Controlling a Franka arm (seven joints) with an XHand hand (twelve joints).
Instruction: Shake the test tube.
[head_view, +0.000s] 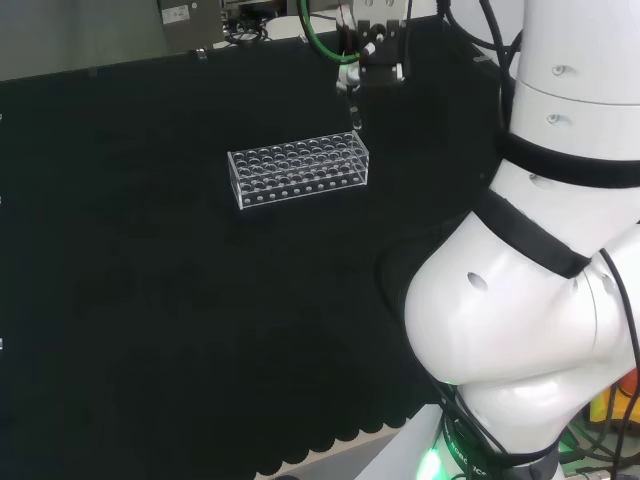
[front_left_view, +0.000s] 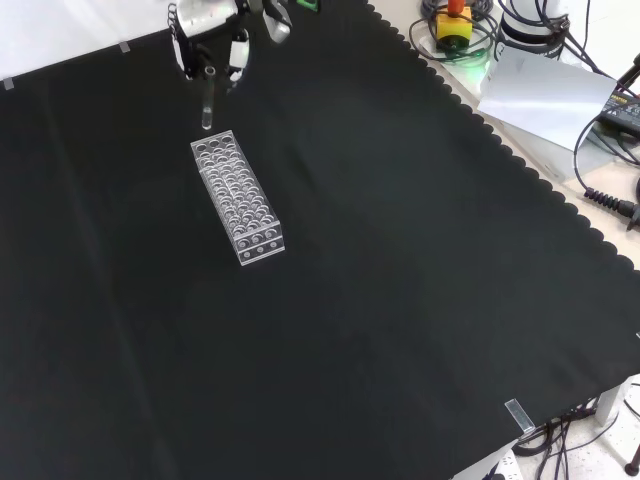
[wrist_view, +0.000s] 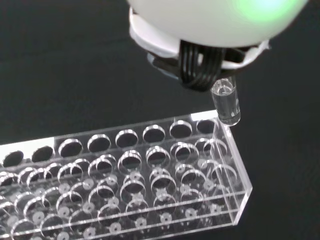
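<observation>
Clear acrylic test-tube rack (wrist_view: 125, 175) sits on the black-clothed tabletop (front_left_view: 400, 300); just above its end corner hangs the small clear glass test tube (wrist_view: 226, 102), pinched in the black-and-white hand (front_left_view: 210, 45). Lifting looks done; shaking seemingly remains.

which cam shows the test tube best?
Wrist view: the clear glass test tube hangs close and large above the clear plastic rack. Head view and front view show it as a faint sliver under the robot hand.
</observation>
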